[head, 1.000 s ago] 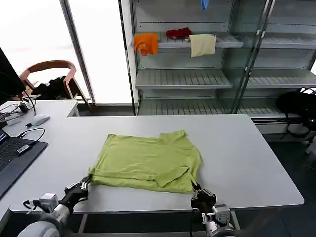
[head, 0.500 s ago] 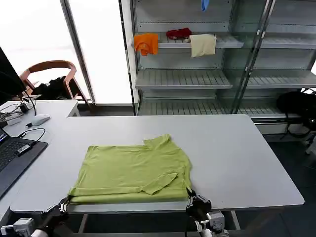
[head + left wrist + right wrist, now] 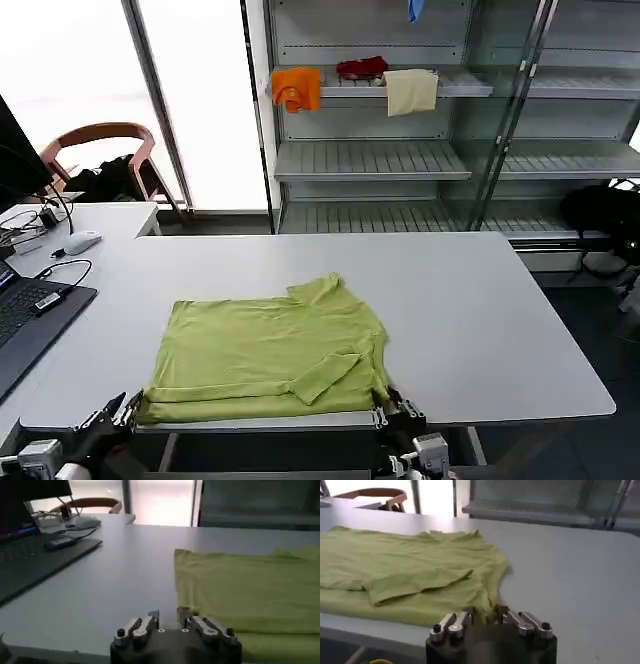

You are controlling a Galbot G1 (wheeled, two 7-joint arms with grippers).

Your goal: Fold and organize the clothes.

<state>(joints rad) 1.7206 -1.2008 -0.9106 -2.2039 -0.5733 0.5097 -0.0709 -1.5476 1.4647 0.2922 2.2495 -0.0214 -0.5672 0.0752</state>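
Grey table (image 3: pixel 480 330) carries the lime T-shirt (image 3: pixel 270 350), lying flat and partly folded near the front edge, its hem at or just over that edge, a sleeve flap turned onto the body on its right half. Left gripper (image 3: pixel 118 412) sits low at the shirt's front left corner, fingers (image 3: pixel 150 622) wide open just off the fabric edge with nothing between them. Right gripper (image 3: pixel 398 410) sits at the front right corner, fingers (image 3: pixel 465 618) wide open at the hem; the cloth is not gripped.
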